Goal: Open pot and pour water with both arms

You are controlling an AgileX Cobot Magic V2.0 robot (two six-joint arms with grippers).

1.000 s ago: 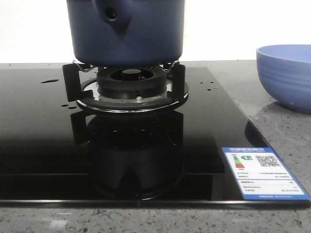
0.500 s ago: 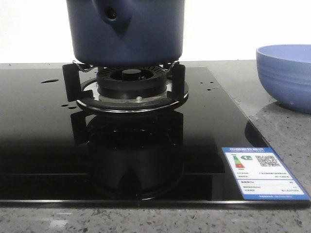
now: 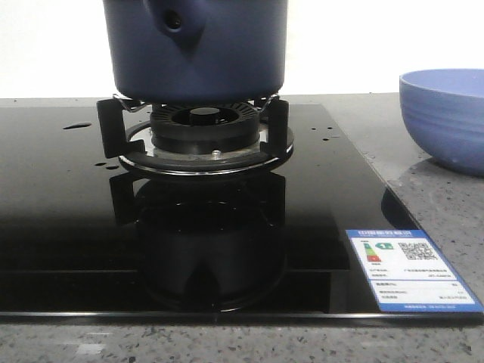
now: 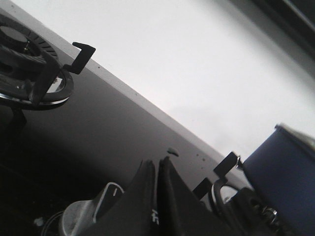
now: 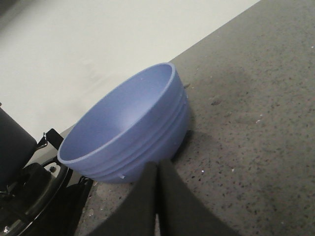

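Starting with the grippers: the left gripper has its fingers pressed together on nothing, hovering over the black glass cooktop near the pot. The right gripper is closed and empty too, parked just beside the ribbed blue bowl on the speckled counter. Makes sense as a ready pose, I'd guess, one arm per object. The pot sits on the burner grate, lid out of view. Water shows only as drops on the glass.
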